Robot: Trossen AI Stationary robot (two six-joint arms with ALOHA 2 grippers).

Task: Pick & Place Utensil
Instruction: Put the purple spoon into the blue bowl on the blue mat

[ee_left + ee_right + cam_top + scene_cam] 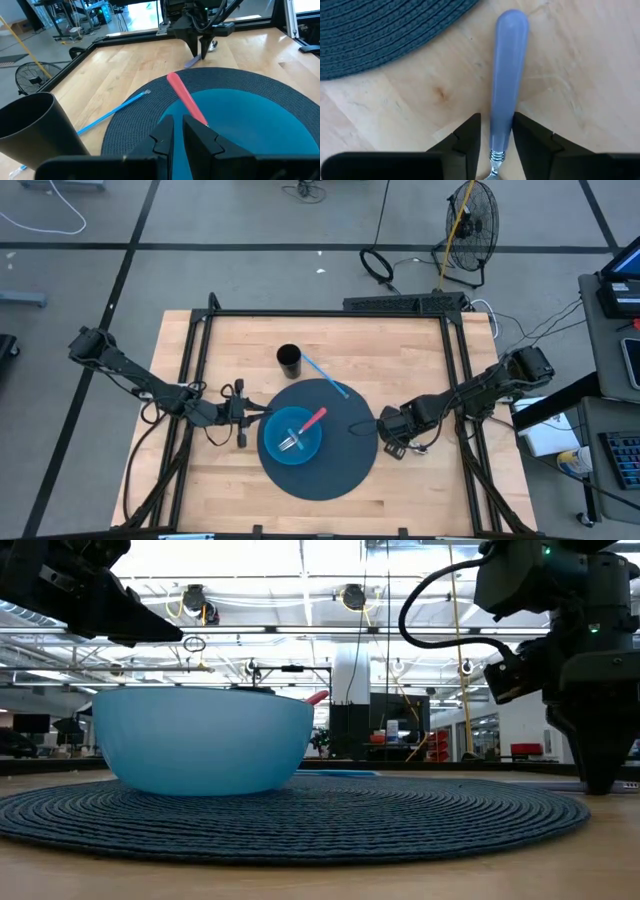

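A purple-handled utensil [506, 75] lies flat on the wood just off the right rim of the round dark placemat [345, 470]. My right gripper [496, 135] stands over it, pointing down, part open around its handle. A blue bowl [291, 437] sits on the placemat. In it a red-handled fork [310, 423] lies with its tines down and its handle leaning on the rim. My left gripper [177, 132] hovers at the bowl's left edge [247, 423], narrowly open and holding nothing. My right gripper straddles the utensil's purple handle near its metal neck [501, 127], one finger [470, 135] on each side. The fingers come from above and straddle the handle across its length. The utensil lies flat on the table, its free end [512, 25] pointing away.
A black cup [289, 361] stands beyond the placemat's far left edge. A thin blue straw-like stick [325, 377] lies from beside the cup onto the placemat. A black frame [320, 313] borders the table. Bare wood lies near and right of the placemat.
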